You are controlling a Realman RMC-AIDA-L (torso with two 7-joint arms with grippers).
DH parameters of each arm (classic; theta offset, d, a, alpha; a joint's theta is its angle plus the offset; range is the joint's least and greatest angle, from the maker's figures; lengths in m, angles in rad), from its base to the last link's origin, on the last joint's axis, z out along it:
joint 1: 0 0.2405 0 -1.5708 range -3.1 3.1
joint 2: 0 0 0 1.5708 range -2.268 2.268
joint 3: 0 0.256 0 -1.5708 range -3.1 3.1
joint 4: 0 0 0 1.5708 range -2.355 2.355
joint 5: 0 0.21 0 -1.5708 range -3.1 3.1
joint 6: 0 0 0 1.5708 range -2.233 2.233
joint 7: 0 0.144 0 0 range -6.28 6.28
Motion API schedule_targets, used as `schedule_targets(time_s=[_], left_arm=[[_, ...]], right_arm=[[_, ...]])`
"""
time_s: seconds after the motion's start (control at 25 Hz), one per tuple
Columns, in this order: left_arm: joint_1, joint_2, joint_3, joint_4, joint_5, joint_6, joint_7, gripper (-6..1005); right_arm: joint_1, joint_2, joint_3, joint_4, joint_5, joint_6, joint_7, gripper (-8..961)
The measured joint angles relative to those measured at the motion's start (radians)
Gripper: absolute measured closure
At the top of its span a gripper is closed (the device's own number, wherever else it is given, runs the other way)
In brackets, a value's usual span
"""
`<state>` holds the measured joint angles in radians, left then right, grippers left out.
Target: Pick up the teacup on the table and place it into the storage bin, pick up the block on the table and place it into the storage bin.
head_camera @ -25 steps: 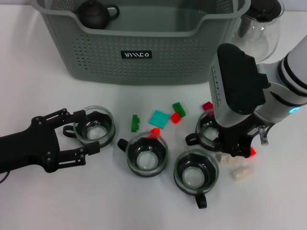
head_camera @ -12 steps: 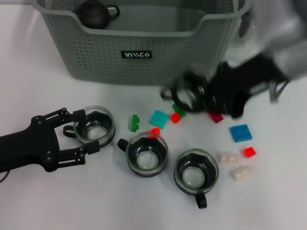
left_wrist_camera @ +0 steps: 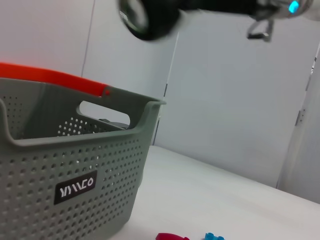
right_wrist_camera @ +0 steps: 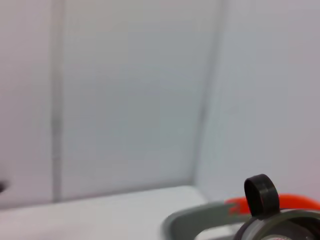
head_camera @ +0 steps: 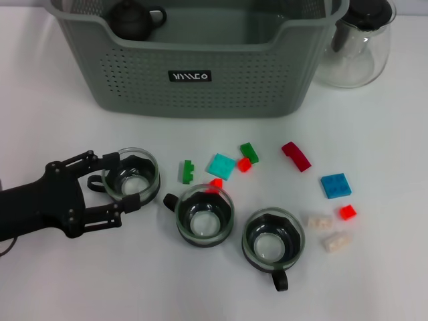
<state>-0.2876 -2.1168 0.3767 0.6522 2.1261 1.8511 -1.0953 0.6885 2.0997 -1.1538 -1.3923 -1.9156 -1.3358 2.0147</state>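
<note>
Looking at the head view first: finds the left gripper point(head_camera: 124, 182) at lower left, fingers spread wide on either side of the nearest teacup point(head_camera: 132, 175), clasping nothing. Risks shoving that cup into the middle teacup point(head_camera: 205, 215) close by if closing off-centre, or pinching only the rim and slipping. Shows the storage bin point(head_camera: 134, 73) along the top with a teapot point(head_camera: 134, 17) inside, and the blue block point(head_camera: 335, 184) loose on the surface point(head_camera: 374, 120); no right arm in frame.

Turning to the left wrist view: catches the right gripper point(left_wrist_camera: 170, 12), smeared, at the top, judged clamped on a carried teacup point(left_wrist_camera: 136, 15) high above the bin. Could chip it, or strike the teapot, if released from there.

Moving to the right wrist view: gives only that cup's handle and rim at lower right, cut off.
</note>
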Motion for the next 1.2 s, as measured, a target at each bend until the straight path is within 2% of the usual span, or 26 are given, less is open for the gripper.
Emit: schedule_targets(time_s=[0.12, 0.24, 0.36, 0.4, 0.56, 0.64, 0.8, 1.2], left_arm=[[0.0, -0.001, 0.01, -0.007, 0.0, 0.003, 0.0, 147], [0.004, -0.004, 0.039, -0.008, 0.0, 0.032, 0.002, 147], [0.006, -0.013, 0.117, -0.008, 0.0, 0.098, 0.002, 148], [0.006, -0.013, 0.117, -0.008, 0.0, 0.098, 0.002, 148], [-0.006, -0.026, 0.168, -0.007, 0.0, 0.123, 0.001, 148], [-0.014, -0.031, 0.18, -0.008, 0.0, 0.124, 0.001, 149], [-0.021, -0.033, 0.186, -0.01, 0.0, 0.124, 0.001, 149], [-0.03, -0.034, 0.188, -0.021, 0.0, 0.123, -0.001, 151]], right_arm=[[0.085, -0.002, -0.078, 0.05, -0.106, 0.16, 0.145, 897], [0.217, -0.001, -0.124, 0.163, -0.274, 0.257, 0.303, 897], [0.357, -0.001, -0.137, 0.342, -0.453, 0.326, 0.441, 896], [0.412, -0.001, -0.133, 0.43, -0.502, 0.351, 0.467, 896], [0.554, -0.012, -0.099, 0.699, -0.595, 0.425, 0.487, 896], [0.6, -0.014, -0.084, 0.799, -0.636, 0.449, 0.488, 896], [0.638, -0.008, -0.078, 0.899, -0.702, 0.49, 0.497, 896], [0.616, -0.013, -0.084, 0.944, -0.719, 0.499, 0.504, 897]])
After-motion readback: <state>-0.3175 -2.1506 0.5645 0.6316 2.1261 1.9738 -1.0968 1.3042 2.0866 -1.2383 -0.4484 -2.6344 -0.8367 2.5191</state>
